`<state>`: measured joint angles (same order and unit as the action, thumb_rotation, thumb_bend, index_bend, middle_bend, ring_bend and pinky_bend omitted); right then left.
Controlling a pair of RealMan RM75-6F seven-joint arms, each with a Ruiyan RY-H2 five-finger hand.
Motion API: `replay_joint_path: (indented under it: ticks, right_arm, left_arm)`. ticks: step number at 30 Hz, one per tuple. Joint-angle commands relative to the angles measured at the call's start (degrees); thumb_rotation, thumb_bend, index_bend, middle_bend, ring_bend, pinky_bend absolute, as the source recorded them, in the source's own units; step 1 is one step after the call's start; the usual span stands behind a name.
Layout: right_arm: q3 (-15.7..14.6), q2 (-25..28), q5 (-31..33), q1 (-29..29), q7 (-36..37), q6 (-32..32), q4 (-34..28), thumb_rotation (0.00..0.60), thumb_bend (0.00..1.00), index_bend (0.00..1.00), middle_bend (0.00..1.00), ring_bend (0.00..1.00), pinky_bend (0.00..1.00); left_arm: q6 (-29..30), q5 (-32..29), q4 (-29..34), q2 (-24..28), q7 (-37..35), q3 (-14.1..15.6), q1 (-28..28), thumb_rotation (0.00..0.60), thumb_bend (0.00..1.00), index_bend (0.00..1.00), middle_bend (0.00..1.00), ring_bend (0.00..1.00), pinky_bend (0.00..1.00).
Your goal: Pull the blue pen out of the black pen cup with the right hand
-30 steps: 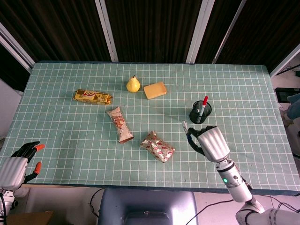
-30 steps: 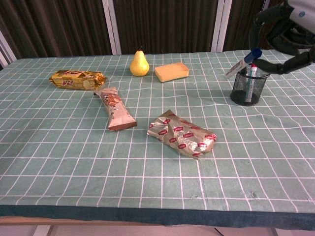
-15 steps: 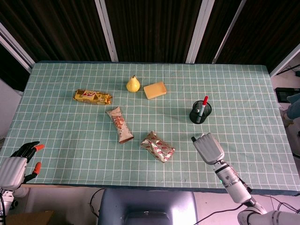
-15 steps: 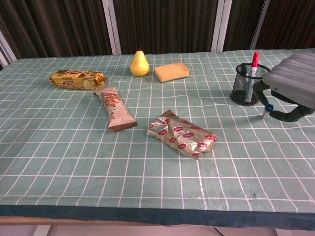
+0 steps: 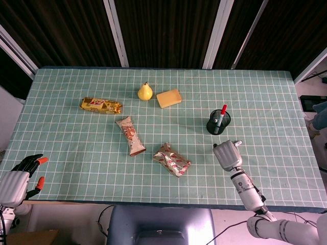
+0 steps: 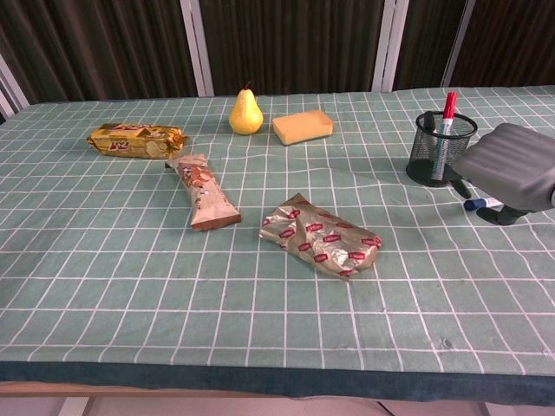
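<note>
The black mesh pen cup (image 5: 218,122) (image 6: 441,149) stands right of centre, with only a red-capped pen (image 6: 446,121) in it. The blue pen (image 6: 481,204) is outside the cup, lying low at the table surface just right of it, its blue cap pointing left. My right hand (image 5: 227,154) (image 6: 512,173) sits palm down over the pen, dark fingers curled around its white barrel; most of the pen is hidden under the hand. My left hand (image 5: 20,176) rests off the table's near left corner, fingers apart and holding nothing.
A yellow pear (image 5: 145,92) and a yellow block (image 5: 169,98) sit at the back centre. A gold snack pack (image 5: 101,105), a brown wrapped bar (image 5: 131,136) and a crumpled silver-red packet (image 5: 172,160) lie left of the cup.
My right hand has carried the blue pen from above the cup down and toward me, to the table right of the cup. The pen went from tilted to lying flat. The left hand stayed put.
</note>
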<state>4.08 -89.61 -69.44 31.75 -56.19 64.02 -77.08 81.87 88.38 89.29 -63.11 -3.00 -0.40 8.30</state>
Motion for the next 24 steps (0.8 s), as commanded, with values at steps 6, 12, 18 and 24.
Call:
replay_joint_path:
  ticks: [6,12,18,24]
  right_arm:
    - [-1.16,1.04,-8.48,-1.21,15.76,3.82,1.89,0.6,0.23,0.0,0.98,0.99,0.95]
    - [-3.87,8.7,-18.3,-6.52,28.56,15.86,-4.65,0.6,0.2,0.1,0.63,0.62,0.71]
    - [-7.11,17.41,-20.07,-13.9,34.72,23.68,-11.56,0.6,0.23,0.15,0.26,0.16,0.22]
    - [-6.71,20.69,-17.02,-17.61,39.55,24.51,-11.32,0.6,0.4,0.02,0.09,0.01,0.14]
  left_arm:
    - [0.2,0.1,-0.02,0.03,-0.04,0.04,-0.12,0.6,0.47,0.25,0.15,0.15,0.36]
    - [0.39,-0.21,-0.1,-0.12,0.43,-0.13,-0.25,0.6,0.47,0.25,0.15,0.15,0.36]
    - [0.33,-0.88,-0.2,-0.35,0.87,-0.46,-0.28,0.6,0.47,0.25,0.15,0.15,0.36]
    - [0.44,-0.88,-0.04,-0.45,1.51,-0.46,-0.36,0.6,0.47,0.25,0.15,0.15,0.36]
